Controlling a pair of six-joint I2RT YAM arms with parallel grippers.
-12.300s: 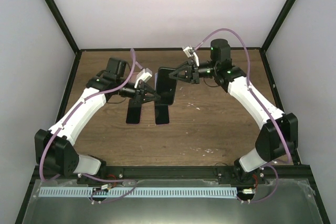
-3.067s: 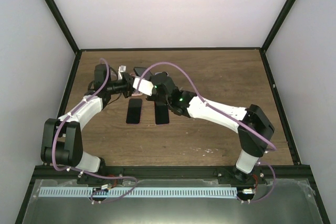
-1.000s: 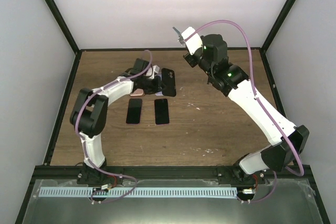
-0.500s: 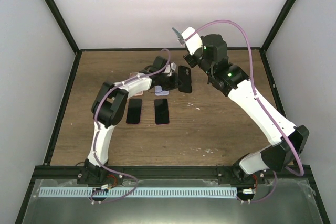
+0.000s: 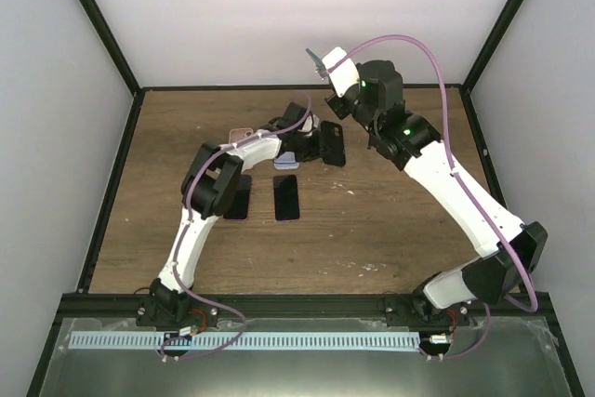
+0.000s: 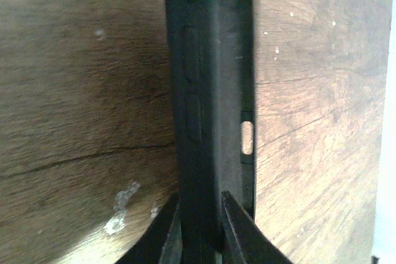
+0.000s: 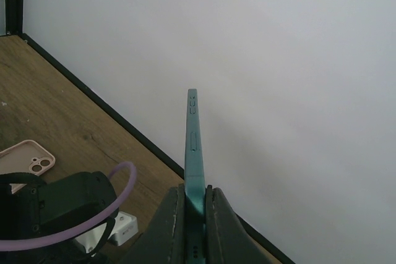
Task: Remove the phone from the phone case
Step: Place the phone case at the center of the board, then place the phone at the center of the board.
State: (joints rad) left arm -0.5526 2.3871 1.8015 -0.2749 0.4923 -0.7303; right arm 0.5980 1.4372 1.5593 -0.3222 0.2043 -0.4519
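- A pink case (image 5: pixel 240 132) is lying flat on the table (image 5: pixel 390 220) near the far edge, left of centre.
- A black slab (image 5: pixel 237 198) and a second black slab (image 5: pixel 286 197) are lying side by side toward the middle, not touching.
- The left pincer (image 5: pixel 314 142) is reaching toward the middle of the far edge, clamping the black phone case (image 5: pixel 332 148) by its rim. Whether the case is touching the wood cannot be told.
- The right pincer (image 5: pixel 325 67) is hanging raised over the far part of the table, squeezing the teal phone (image 7: pixel 193 146). The phone is standing upright and edge-on, out of the case and well apart from it.
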